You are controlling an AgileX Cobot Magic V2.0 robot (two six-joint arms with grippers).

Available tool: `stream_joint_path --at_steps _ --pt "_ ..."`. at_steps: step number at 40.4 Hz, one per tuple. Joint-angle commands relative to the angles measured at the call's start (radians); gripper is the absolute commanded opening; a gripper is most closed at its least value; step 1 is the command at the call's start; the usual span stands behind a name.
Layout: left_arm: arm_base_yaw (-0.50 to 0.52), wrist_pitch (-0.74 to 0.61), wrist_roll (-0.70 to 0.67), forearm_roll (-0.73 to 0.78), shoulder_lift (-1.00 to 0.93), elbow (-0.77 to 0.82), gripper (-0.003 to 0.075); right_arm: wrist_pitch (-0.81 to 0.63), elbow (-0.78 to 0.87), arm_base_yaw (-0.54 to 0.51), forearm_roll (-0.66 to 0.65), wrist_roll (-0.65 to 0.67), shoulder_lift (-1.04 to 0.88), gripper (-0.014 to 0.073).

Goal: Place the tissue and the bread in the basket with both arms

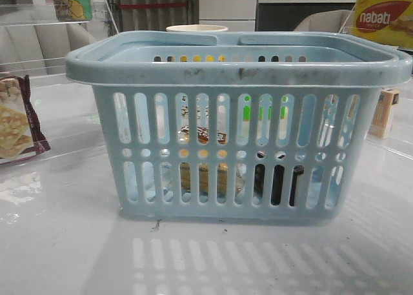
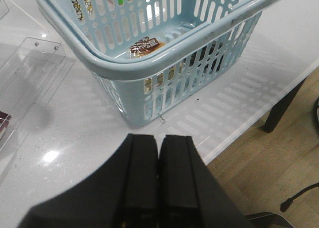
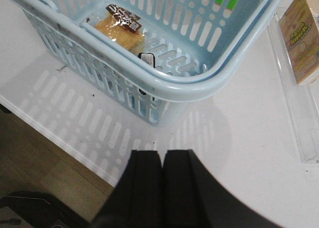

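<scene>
The pale blue basket [image 1: 239, 69] stands mid-table with its handles folded down. Inside it the wrapped bread [image 3: 122, 31] lies on the floor, its brown-and-white label [image 2: 146, 46] facing up; in the front view the bread [image 1: 201, 179] shows through the slots. The black tissue [image 3: 147, 58] sits beside the bread against the near wall, dark behind the slots [image 1: 277, 182]. My left gripper [image 2: 158, 138] is shut and empty, above the table short of the basket's corner [image 2: 124, 71]. My right gripper [image 3: 162, 153] is shut and empty, back from the rim [image 3: 199, 86]. Neither gripper shows in the front view.
A maroon-edged cracker pack [image 1: 16, 117] lies at the left. A small carton [image 3: 301, 36] stands right of the basket, with a yellow nabati box [image 1: 384, 17] behind. A clear acrylic tray [image 2: 30, 63] is beside the basket. The table edge [image 2: 259, 118] runs close to the near side.
</scene>
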Motion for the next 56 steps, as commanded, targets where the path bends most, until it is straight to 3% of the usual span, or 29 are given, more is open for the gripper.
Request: stream_joint_path --at_steps 1,17,23,30,36,41,48,56 --pt "-0.003 -0.079 -0.01 -0.008 0.0 -0.027 0.009 -0.06 -0.025 0.002 -0.014 -0.008 -0.004 0.0055" --pt "0.015 -0.083 -0.006 -0.006 -0.03 -0.025 0.0091 -0.06 -0.025 0.002 -0.014 -0.008 -0.004 0.0055" --pt "0.18 -0.168 0.005 0.009 -0.134 0.057 0.0091 -0.057 -0.025 0.002 -0.014 -0.008 -0.004 0.0055" --pt "0.399 -0.388 0.005 0.009 -0.32 0.252 0.0091 -0.056 -0.025 0.002 -0.014 -0.008 -0.004 0.0055" --pt "0.515 -0.526 0.005 0.009 -0.451 0.407 0.0091 -0.056 -0.025 0.002 -0.014 -0.008 -0.004 0.0055" --pt "0.552 -0.596 -0.032 0.032 -0.534 0.516 0.0091 -0.056 -0.025 0.002 -0.014 -0.008 -0.004 0.0055" --pt "0.556 -0.631 -0.243 0.201 -0.609 0.612 0.0091 -0.055 -0.025 0.002 -0.014 -0.008 -0.004 0.0055" --pt "0.595 -0.702 -0.241 0.175 -0.636 0.688 0.0091 -0.055 -0.025 0.002 -0.014 -0.008 -0.004 0.0055"
